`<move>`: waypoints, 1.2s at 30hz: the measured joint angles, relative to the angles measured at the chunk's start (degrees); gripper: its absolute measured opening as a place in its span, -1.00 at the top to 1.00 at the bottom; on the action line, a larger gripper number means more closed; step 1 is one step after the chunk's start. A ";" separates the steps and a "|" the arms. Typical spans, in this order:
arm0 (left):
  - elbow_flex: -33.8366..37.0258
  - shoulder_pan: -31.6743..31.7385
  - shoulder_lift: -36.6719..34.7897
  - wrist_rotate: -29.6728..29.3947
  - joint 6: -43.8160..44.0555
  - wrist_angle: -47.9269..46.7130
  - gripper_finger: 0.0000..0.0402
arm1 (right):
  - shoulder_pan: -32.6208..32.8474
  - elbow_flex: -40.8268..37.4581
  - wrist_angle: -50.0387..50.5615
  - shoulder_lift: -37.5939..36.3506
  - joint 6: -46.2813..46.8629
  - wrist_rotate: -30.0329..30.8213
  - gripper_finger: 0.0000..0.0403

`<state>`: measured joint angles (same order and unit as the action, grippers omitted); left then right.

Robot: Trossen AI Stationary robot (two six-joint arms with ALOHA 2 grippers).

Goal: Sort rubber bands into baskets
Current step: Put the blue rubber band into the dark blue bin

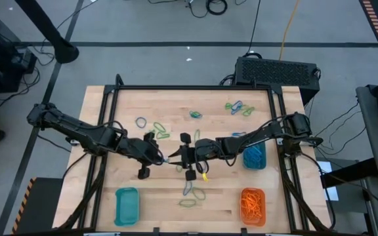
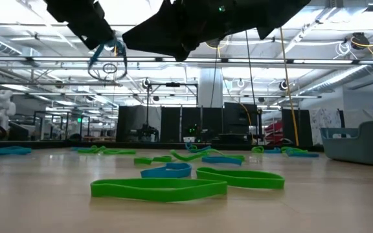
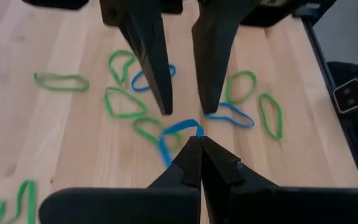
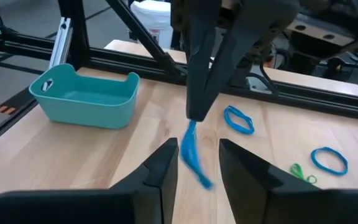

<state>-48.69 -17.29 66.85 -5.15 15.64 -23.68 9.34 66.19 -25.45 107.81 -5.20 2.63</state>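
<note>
My left gripper is shut on a blue rubber band above the middle of the table. My right gripper faces it from the table's right, open, its fingers on either side of the hanging band; whether they touch it I cannot tell. In the high view both grippers meet, left and right. A teal basket stands near left. A second teal basket holds blue bands at the right. An orange basket holds orange bands near right. My left gripper pinches one end of the blue band between its two fingertips, slanting down from the table's left. The band hangs slack below the tips, lifted clear of the table.
Loose green and blue bands lie flat on the wood: a group left of centre, some at the far right, some near the front. A black frame rail borders the table. Black cables trail off both arms.
</note>
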 joint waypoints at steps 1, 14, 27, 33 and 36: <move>0.00 0.07 0.00 -0.14 -0.06 0.41 0.99 | 0.00 0.00 0.04 0.00 -0.01 0.00 0.46; -0.02 0.34 0.00 -1.53 -1.51 3.12 0.99 | 0.00 0.00 0.11 0.00 -0.19 0.44 0.46; -0.02 0.34 0.00 -1.57 -1.55 3.44 0.90 | -1.09 0.00 0.37 0.00 -1.50 0.59 0.96; -0.02 0.34 0.00 -1.75 -3.91 2.31 0.57 | -1.18 0.00 2.25 -0.37 -1.50 0.63 0.99; -0.02 0.34 0.00 -3.07 -4.13 -0.35 0.39 | -1.14 0.00 6.10 -1.57 -1.50 1.06 0.99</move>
<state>-48.71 -16.95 66.85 -8.22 11.51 -24.03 8.20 66.19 -19.34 106.24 -6.70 3.69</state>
